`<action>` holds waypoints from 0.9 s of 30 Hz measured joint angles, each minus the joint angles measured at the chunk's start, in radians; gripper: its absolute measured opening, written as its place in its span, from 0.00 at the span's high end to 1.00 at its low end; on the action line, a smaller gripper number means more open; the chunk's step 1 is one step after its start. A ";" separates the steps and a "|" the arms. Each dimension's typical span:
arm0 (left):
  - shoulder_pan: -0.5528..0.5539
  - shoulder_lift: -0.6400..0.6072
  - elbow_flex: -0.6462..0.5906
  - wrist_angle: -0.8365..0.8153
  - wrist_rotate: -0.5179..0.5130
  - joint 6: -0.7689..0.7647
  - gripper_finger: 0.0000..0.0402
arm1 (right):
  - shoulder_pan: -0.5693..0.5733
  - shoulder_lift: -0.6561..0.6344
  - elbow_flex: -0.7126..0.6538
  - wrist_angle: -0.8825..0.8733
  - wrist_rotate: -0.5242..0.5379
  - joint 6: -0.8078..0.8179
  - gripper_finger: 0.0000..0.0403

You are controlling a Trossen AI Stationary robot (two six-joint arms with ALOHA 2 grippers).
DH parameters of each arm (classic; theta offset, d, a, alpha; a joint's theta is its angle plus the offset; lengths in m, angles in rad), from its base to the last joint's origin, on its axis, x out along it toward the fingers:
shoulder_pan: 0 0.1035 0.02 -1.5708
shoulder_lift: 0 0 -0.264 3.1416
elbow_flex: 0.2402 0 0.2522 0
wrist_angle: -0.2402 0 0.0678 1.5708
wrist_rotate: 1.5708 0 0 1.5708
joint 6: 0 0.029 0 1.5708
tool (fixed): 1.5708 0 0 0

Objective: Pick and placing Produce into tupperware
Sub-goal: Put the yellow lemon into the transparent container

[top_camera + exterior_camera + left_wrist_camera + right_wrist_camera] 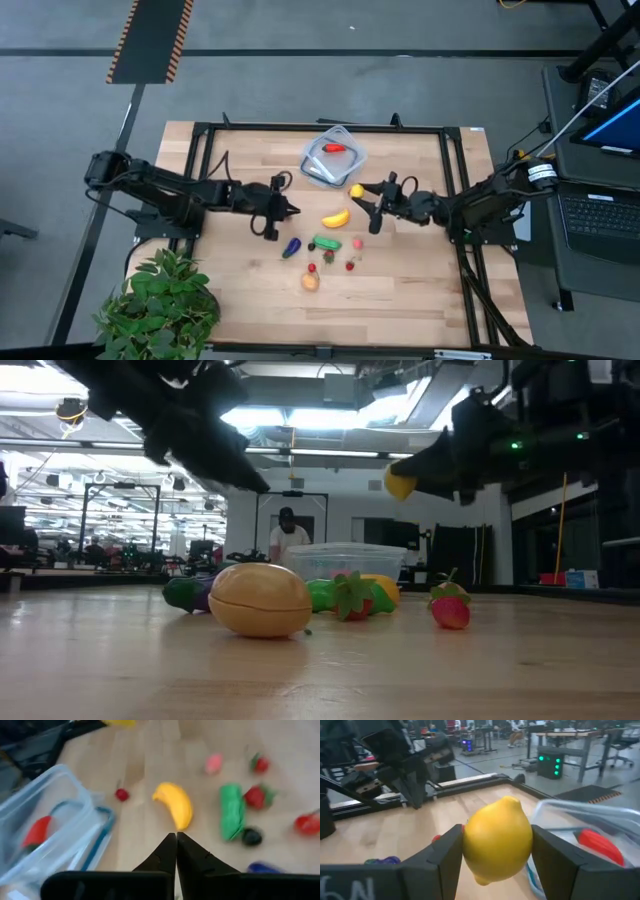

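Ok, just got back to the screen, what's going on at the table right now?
The right gripper is shut on the yellow toy lemon, held in the air close to the clear bluish plastic container, which already has a red pepper in it. The left gripper is shut and empty, above the wooden table near the yellow toy banana. The other small produce pieces lie loose on the table.

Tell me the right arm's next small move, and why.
Probably carry the lemon sideways over the tupperware, then let go. The right gripper holds the lemon clamped above the table beside the container, where only a red pepper lies. The left gripper is shut and empty.
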 joint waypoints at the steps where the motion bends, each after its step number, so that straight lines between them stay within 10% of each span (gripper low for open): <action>1: 0.019 0.000 0.000 0.018 0.033 -0.006 1.00 | -0.015 0.000 0.013 -0.015 -0.025 -0.013 0.49; 15: 0.212 0.000 -0.065 0.344 0.359 -0.045 0.98 | -0.265 0.000 0.192 -0.304 -0.310 -0.060 0.49; 27: 0.329 0.000 -0.277 0.724 0.512 -0.139 0.98 | -0.439 0.001 0.535 -0.957 -0.456 -0.183 0.49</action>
